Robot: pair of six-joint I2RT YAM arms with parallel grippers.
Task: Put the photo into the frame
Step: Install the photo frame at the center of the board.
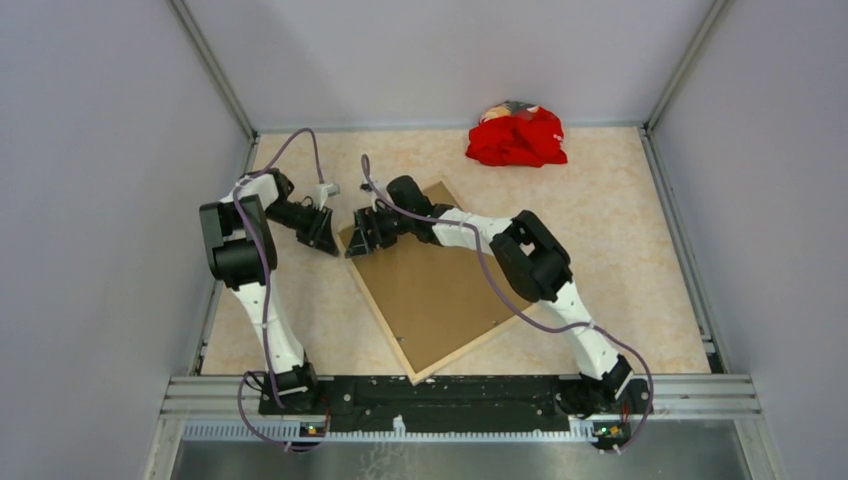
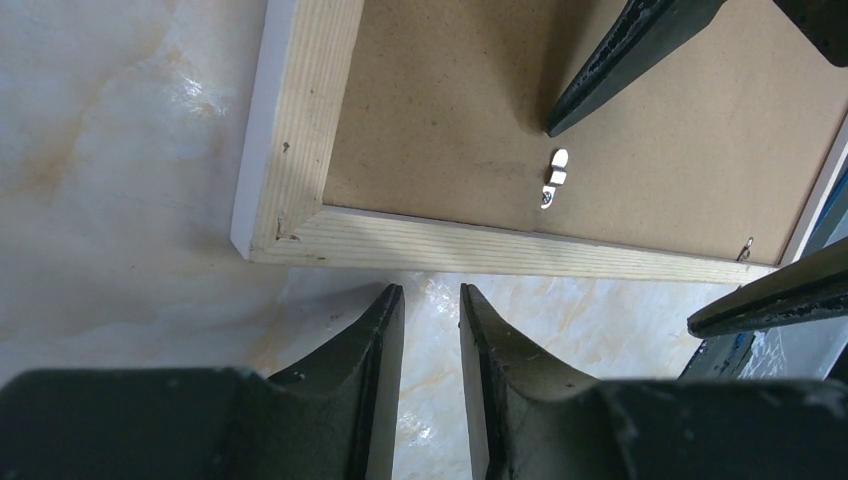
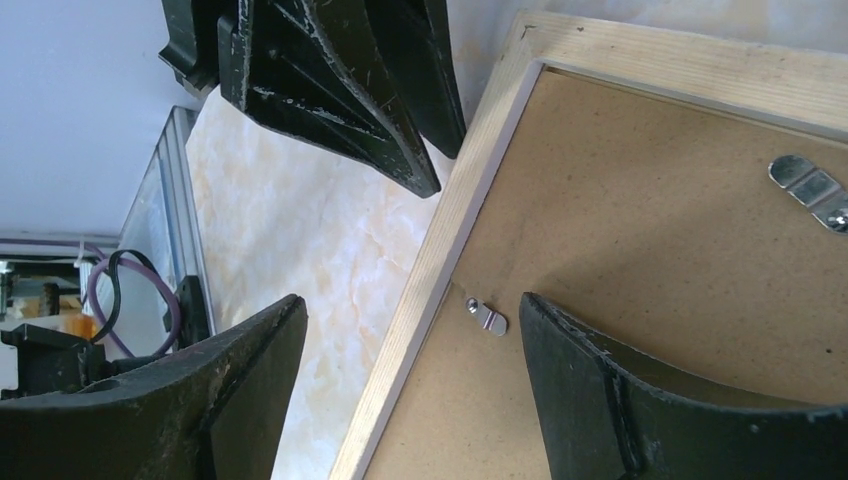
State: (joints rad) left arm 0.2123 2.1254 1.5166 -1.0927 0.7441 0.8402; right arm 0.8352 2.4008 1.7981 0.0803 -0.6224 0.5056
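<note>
The frame (image 1: pixel 380 318) lies face down on the table, its light wood back up, with a brown backing board (image 1: pixel 430 290) filling it. The photo is hidden. My left gripper (image 1: pixel 325 240) hovers just off the frame's far-left corner; in the left wrist view its jaws (image 2: pixel 430 292) stand narrowly open with only table between them, close to the wood rail (image 2: pixel 450 246). My right gripper (image 3: pixel 410 300) is wide open and straddles the frame's left rail (image 3: pixel 470 170), one finger over the table and the other over the board (image 3: pixel 650 250).
Small metal turn tabs (image 3: pixel 488 316) (image 2: pixel 553 178) sit on the board near the rails. A red cloth bundle (image 1: pixel 517 137) lies at the back of the table. Grey walls close in the left, right and back sides.
</note>
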